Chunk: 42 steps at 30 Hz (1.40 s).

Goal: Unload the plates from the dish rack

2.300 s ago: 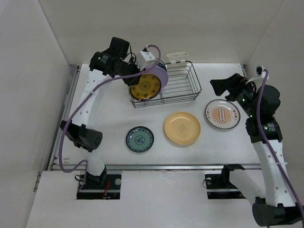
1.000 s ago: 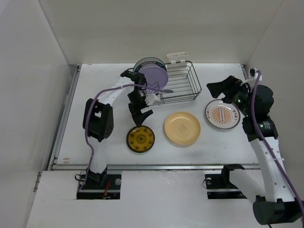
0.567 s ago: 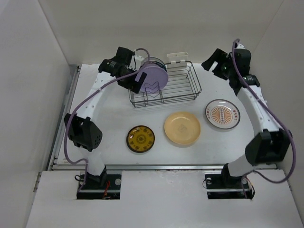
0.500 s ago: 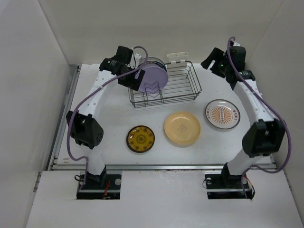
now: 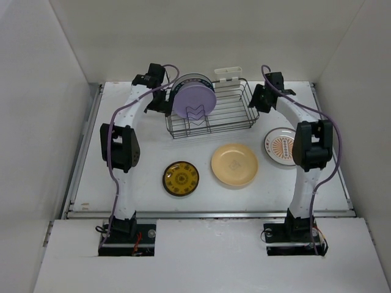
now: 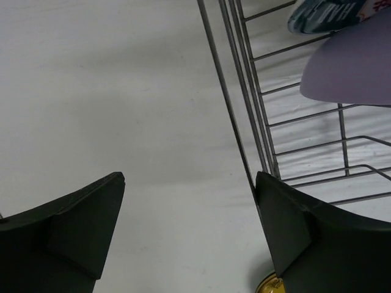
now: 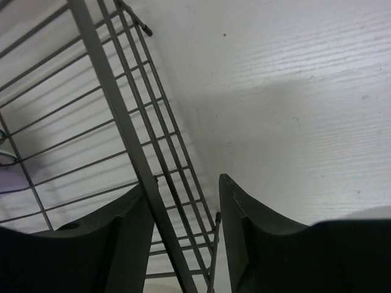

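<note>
Top external: L gripper is hanging at the left end of the dish rack, R gripper at its right end. Lavender plate is standing upright inside, w/ dark-rimmed plate just behind it. Gold-centred plate, yellow-tan plate and orange-patterned plate are lying flat on the table in front of the rack, apart. Left wrist: fingers are gaping wide, holding nothing, beside the rack wall. Right wrist: fingers are sitting narrow, rack's end wire running btwn them, not clamped.
</note>
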Each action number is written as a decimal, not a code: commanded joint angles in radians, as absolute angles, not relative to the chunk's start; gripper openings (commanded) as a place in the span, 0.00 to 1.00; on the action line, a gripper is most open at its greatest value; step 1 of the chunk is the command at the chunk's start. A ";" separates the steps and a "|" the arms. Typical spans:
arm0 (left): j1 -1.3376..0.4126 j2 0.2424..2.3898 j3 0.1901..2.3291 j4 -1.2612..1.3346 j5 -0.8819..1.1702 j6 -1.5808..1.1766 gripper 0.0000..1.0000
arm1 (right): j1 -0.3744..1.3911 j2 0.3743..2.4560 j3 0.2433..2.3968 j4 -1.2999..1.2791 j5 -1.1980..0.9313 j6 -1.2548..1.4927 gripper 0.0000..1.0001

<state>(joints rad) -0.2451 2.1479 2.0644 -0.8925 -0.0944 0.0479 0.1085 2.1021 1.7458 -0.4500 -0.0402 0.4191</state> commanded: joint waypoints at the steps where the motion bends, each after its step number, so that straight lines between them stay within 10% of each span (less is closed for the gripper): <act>1: -0.244 2.138 2.120 -0.905 -0.058 0.057 0.82 | 0.118 2.100 1.783 -0.449 -0.014 0.405 0.49; 5: -0.244 2.177 2.131 -0.896 0.043 0.069 0.52 | 0.138 2.065 1.714 -0.449 0.021 0.414 0.13; 12: -0.235 2.259 2.238 -0.939 0.062 0.080 0.32 | 0.189 1.939 1.565 -0.419 0.086 0.425 0.00; 14: -0.235 2.260 2.249 -0.919 0.029 0.080 0.32 | 0.199 1.907 1.527 -0.419 0.098 0.434 0.00; 18: -0.235 2.212 2.249 -0.888 -0.034 0.090 0.63 | 0.209 1.884 1.491 -0.407 0.087 0.474 0.00; 25: -0.235 2.060 2.152 -0.733 -0.017 0.172 0.71 | 0.227 1.893 1.502 -0.417 0.077 0.506 0.00; 42: -0.325 2.183 2.367 -0.799 0.302 0.601 0.67 | 0.227 1.893 1.502 -0.436 0.100 0.515 0.00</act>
